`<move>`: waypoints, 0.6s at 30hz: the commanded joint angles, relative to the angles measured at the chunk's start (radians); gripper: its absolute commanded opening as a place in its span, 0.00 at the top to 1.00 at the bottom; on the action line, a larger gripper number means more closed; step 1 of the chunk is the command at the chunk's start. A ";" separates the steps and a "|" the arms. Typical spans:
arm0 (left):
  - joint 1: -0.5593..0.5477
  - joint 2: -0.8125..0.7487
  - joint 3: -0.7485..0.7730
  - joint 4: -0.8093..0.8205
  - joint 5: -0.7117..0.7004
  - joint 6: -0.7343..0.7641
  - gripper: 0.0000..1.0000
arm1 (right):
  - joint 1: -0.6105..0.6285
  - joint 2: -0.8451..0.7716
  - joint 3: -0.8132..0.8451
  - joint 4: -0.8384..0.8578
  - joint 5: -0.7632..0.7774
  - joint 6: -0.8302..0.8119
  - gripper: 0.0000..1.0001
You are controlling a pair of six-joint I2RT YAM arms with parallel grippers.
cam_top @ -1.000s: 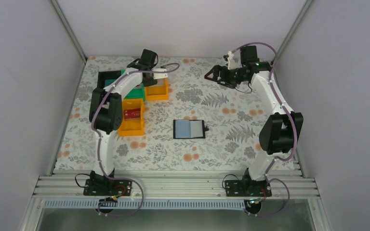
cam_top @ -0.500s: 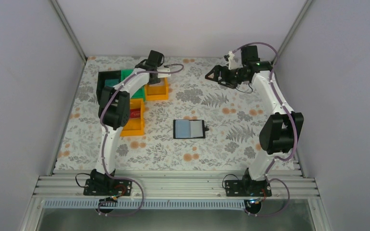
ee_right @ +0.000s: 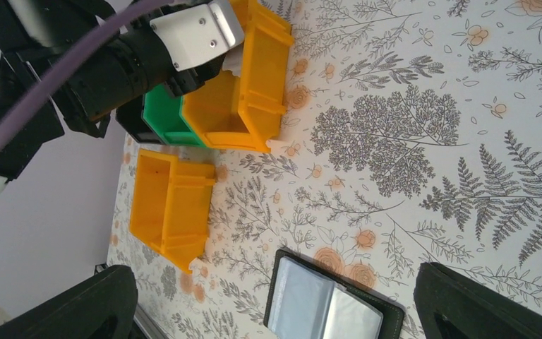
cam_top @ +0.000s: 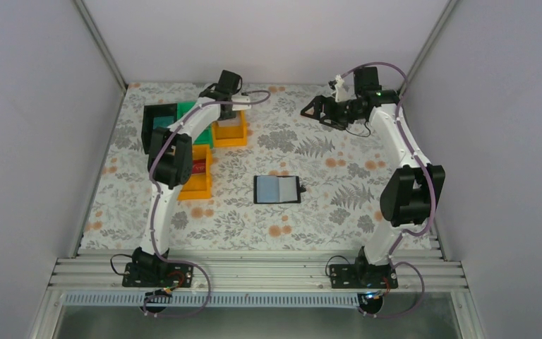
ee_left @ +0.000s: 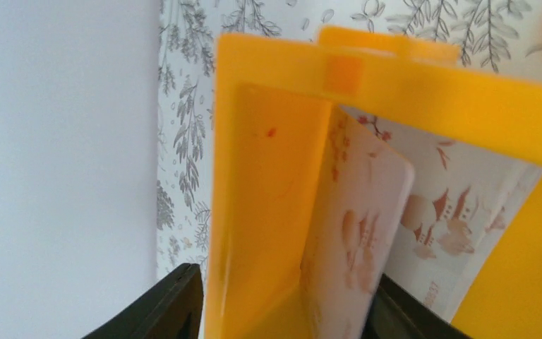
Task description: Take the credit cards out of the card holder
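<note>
Two grippers: the left gripper (ee_left: 282,282) is down at the far orange plastic tray (ee_left: 395,99) with its fingers spread, one outside the tray wall and one inside. The right gripper (cam_top: 312,109) hangs over the far right of the floral counter (cam_top: 324,212), also spread and holding nothing.
Card at the tray: a whitish plastic card with red print (ee_left: 356,233) stands on edge against the tray's inner wall, between the left fingers but apparently not pinched. What looks like a second pale printed card (ee_left: 466,212) lies behind it.
Card holder: the black folding wallet with pale blue-grey panels (cam_top: 277,189) lies open in the middle of the counter, well apart from both grippers. Whether any pocket holds a card is too small to tell.
Other cards: a red card (cam_top: 196,167) rests in the near orange tray (cam_top: 194,189), with a green tray (cam_top: 187,111) and a black tray (cam_top: 152,123) further back.
Step in hand: probably letting go of a card into the far tray.
Next move: the left gripper should rise straight up, so the inner finger does not drag the leaning card or catch the wall. After that, the wallet's pockets need checking.
</note>
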 commanded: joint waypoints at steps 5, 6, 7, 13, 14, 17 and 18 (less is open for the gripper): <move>-0.001 -0.024 0.094 -0.161 0.164 -0.006 0.22 | -0.005 -0.038 0.002 -0.005 -0.019 -0.018 0.01; 0.000 -0.023 0.094 -0.166 0.163 0.003 0.17 | -0.006 -0.038 0.003 -0.005 -0.022 -0.017 0.01; 0.003 -0.021 0.102 -0.173 0.164 0.009 0.13 | -0.007 -0.037 0.005 -0.004 -0.026 -0.017 0.01; 0.024 -0.029 0.236 -0.270 0.287 -0.041 0.00 | -0.006 -0.046 0.003 0.003 -0.020 -0.024 0.01; 0.025 -0.035 0.268 -0.299 0.325 -0.063 0.00 | -0.008 -0.052 -0.005 0.014 -0.016 -0.024 0.01; 0.037 -0.090 0.357 -0.377 0.482 -0.196 0.00 | -0.030 -0.086 -0.056 0.107 0.015 -0.005 0.01; 0.049 -0.114 0.373 -0.392 0.556 -0.256 0.00 | -0.050 -0.102 -0.077 0.144 0.027 0.012 0.01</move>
